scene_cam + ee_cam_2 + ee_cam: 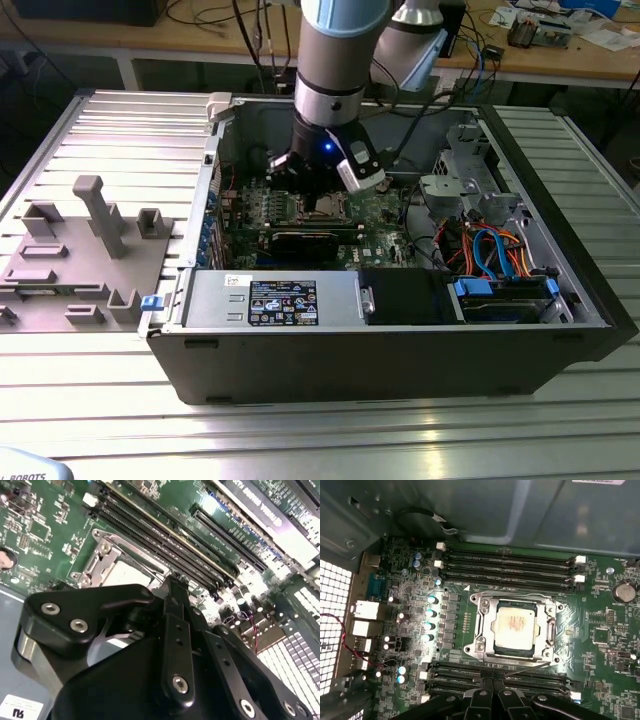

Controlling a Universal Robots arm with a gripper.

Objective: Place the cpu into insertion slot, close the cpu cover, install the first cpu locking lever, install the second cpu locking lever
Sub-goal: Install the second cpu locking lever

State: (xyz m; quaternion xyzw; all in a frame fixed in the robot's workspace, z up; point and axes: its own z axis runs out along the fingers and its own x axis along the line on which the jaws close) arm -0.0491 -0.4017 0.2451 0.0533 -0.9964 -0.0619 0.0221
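In the first wrist view the silver-grey cpu (515, 626) lies flat in the insertion slot (475, 600) on the green board. The cpu cover (487, 622) is down around it, with the chip's top showing through its window. A thin locking lever (530, 668) slants along the socket's edge nearest my fingers, its free end close to them. My gripper (492, 687) is shut, fingers pressed together with nothing seen between them, just off that edge. The second wrist view shows the gripper (172, 584) tip beside the cpu (122, 572). In the exterior view the gripper (318, 195) hangs low over the socket (328, 207).
Long black memory slots (510, 565) flank the socket on two sides. A black card (300, 240) stands across the board. Case walls (215, 190) enclose the work; a drive cage with coloured cables (490, 250) fills the exterior view's right. A grey fixture (95, 250) sits outside.
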